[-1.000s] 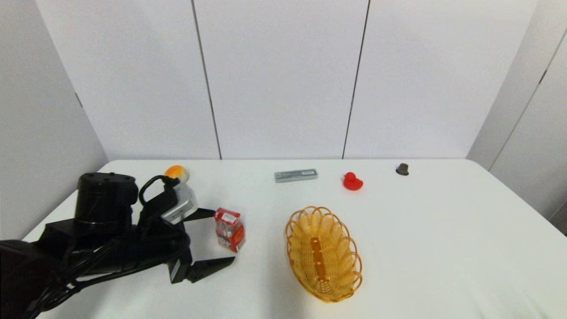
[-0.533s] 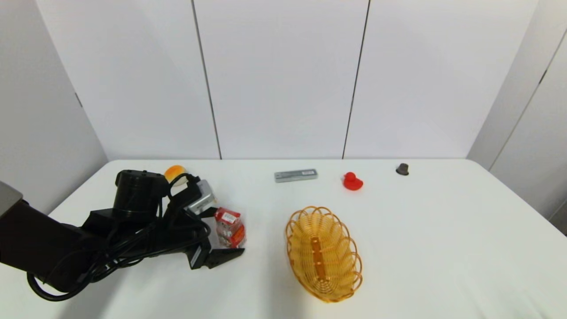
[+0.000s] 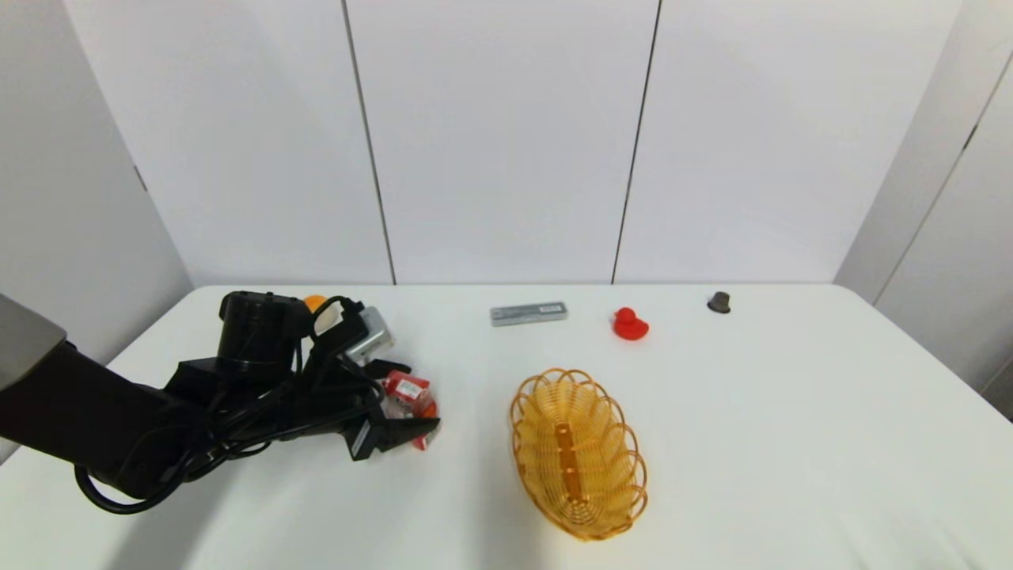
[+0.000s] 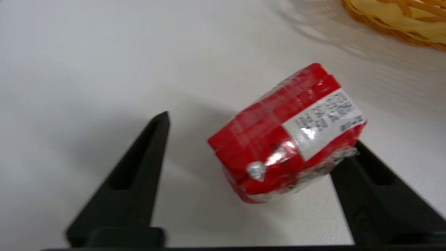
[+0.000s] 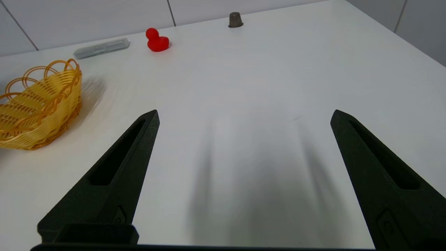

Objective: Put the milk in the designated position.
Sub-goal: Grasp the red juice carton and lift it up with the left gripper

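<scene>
White tabletop (image 3: 752,412). Orange basket (image 3: 578,451) mid-tabletop toward the near edge. My left gripper (image 4: 256,134) spread wide around the milk (image 4: 287,134), left of the basket; one finger touches the carton, the other stands apart. My right gripper (image 5: 244,116) hangs wide, holding nothing.

We've got a white table (image 3: 791,443) w/ rounded corners filling the foreground, pale panel walls (image 3: 506,142) w/ thin dark vertical seams right behind it & angled side panels, all under soft, even light.
</scene>
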`<state>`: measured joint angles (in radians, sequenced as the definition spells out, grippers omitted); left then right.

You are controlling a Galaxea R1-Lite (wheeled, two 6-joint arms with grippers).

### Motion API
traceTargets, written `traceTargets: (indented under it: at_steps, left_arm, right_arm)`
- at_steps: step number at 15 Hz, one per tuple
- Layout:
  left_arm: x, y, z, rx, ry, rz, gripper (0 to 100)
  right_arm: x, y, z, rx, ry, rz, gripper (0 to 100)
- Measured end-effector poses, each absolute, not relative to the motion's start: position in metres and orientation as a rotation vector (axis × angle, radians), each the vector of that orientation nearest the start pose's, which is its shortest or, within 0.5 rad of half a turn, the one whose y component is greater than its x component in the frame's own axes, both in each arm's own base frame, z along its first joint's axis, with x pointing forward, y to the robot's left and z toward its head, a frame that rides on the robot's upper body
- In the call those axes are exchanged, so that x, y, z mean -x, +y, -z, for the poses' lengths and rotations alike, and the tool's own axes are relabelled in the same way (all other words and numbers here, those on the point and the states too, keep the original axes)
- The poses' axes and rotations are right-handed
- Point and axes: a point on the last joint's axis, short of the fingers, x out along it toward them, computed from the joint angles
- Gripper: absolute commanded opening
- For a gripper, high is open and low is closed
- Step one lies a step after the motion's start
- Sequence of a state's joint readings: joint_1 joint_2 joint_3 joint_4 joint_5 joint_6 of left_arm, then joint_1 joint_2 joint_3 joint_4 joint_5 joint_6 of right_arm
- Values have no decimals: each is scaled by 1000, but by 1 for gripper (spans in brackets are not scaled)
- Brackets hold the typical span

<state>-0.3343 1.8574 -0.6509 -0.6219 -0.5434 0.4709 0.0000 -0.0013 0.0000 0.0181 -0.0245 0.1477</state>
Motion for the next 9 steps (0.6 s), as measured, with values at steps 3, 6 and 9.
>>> traceTargets:
  at_steps: [3,6,9]
  left_arm:
    - [-281,-110,-96,-363,388,975,0]
    - [-281,-110,-97,-358,389,974,0]
    - [-279,-110,-99,-353,395,973,0]
  right_arm:
    - [23,-1,-74,-148,15,26,100]
    - [23,-1,-74,-148,15,25,100]
    - [23,-1,-74,-148,15,26,100]
